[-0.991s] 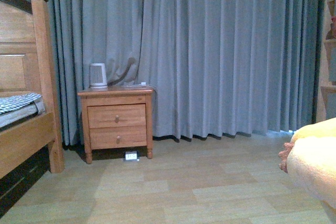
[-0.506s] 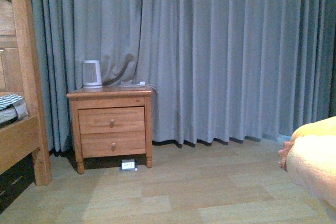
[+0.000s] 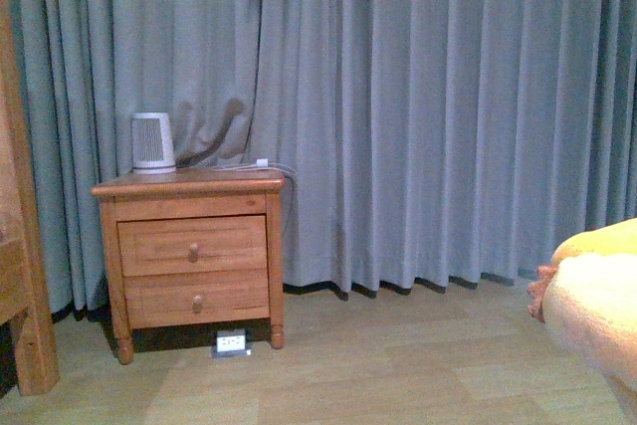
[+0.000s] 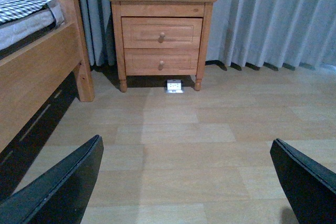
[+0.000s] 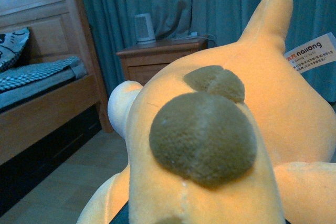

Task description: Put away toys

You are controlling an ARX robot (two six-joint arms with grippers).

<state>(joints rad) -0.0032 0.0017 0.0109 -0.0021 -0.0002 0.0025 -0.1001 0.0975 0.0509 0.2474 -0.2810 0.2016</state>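
Curtain: a grey-blue curtain (image 3: 418,116) closed off the whole wall ahead of us, down to the wooden floor (image 3: 398,365)
Bed: the wooden bed (image 4: 37,69) stood on our left, its post at the edge of the front view
Nightstand: a two-drawer nightstand (image 3: 189,246) stood beside the bed against the curtain, with a small white appliance (image 3: 153,142) on top
Toy: the orange-yellow plush toy (image 3: 597,311) showed at the far right of the front view, clear of the floor, on our right arm's side; it filled the right wrist view, its long axis running away from that camera to a pointed tip
Nearer arm: the right, by far; the left wrist view showed no plush at all
Left arm: the left gripper (image 4: 186,141) hung low over bare floor, aimed at the nightstand, its fingers (image 4: 68,182) wide apart with nothing between them
Right arm: the right gripper lay hidden under the plush, so we could not tell how its jaws stood; we judged it was carrying the toy
Next: we saw no bin or shelf for it, so we judged the carry unfinished
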